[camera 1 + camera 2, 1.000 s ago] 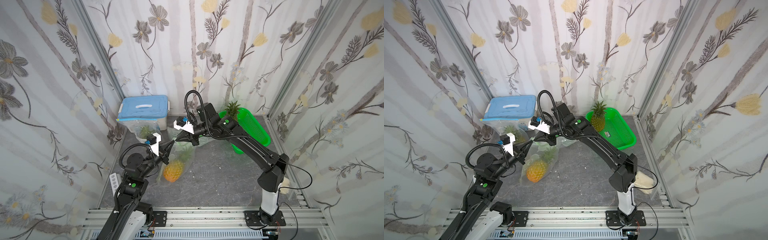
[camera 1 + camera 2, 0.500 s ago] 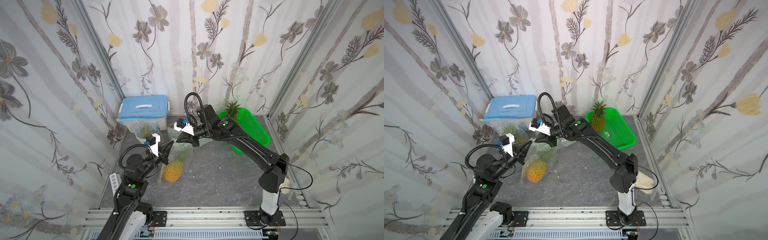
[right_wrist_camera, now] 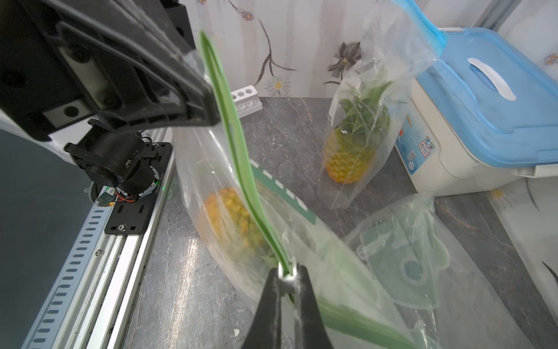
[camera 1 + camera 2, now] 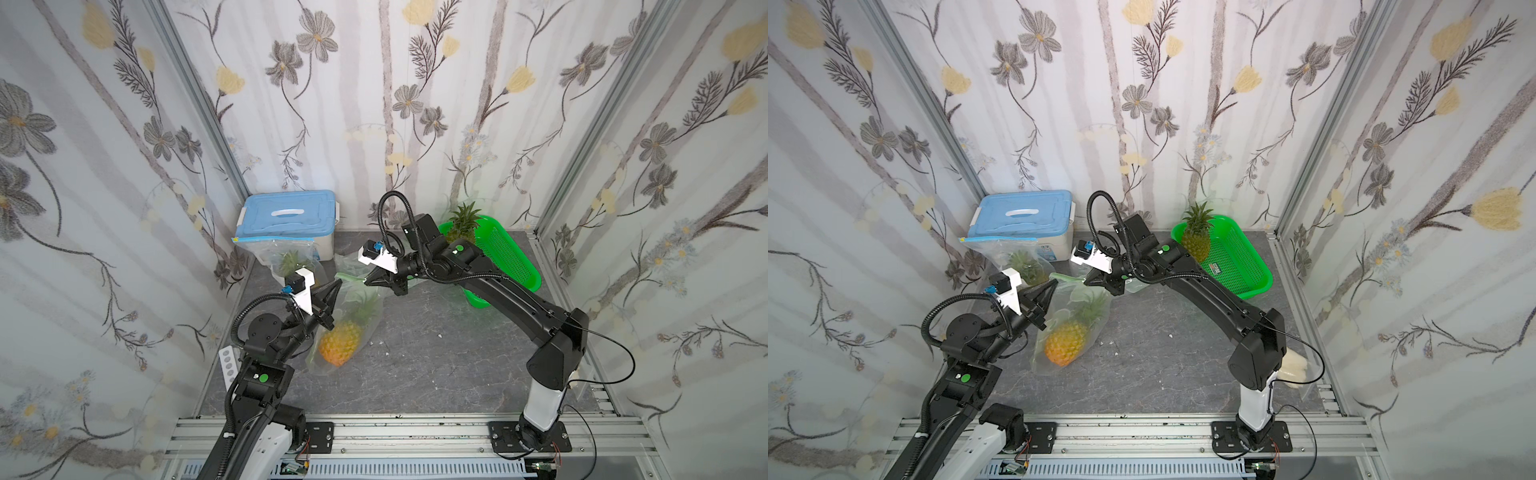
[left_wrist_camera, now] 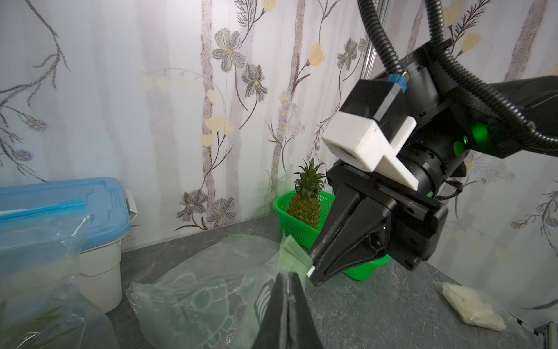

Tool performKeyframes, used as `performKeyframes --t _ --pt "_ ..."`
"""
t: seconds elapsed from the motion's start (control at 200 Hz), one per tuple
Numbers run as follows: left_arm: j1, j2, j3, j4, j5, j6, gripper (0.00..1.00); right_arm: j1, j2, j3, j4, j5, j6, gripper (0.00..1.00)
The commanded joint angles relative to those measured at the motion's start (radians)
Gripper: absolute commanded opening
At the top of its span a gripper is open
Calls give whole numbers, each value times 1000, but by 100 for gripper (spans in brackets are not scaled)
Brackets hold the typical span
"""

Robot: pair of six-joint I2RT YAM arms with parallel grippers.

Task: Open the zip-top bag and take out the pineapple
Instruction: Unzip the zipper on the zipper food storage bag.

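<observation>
The left gripper (image 4: 338, 285) and right gripper (image 4: 367, 282) each pinch an end of the green zip strip (image 3: 240, 157); the zip-top bag (image 4: 369, 322) sags below, left of centre, pineapple (image 4: 338, 347) inside. Pull apart too sharply and the thin plastic may slip free or tear, dropping the fruit.

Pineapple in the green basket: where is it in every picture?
In a top view: pineapple at the back, right of centre.
In a top view: pineapple at the back, standing in the green basket.
Left wrist: pineapple near the middle, by the wall.
Right wrist: not in it.
Shared landmark: blue-lidded box.
</observation>
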Motion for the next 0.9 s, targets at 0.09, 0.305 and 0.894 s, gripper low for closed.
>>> performKeyframes --t 0.09,0.305,0.894 --pt "4 -8 7 124 -52 -1 0 -40 -64 -80 40 174 33 0" --pt "9 16 5 134 -70 1 0 -67 -144 -188 54 312 72 0" --pt "49 156 19 207 -137 -5 0 -125 -445 -467 55 620 237 0"
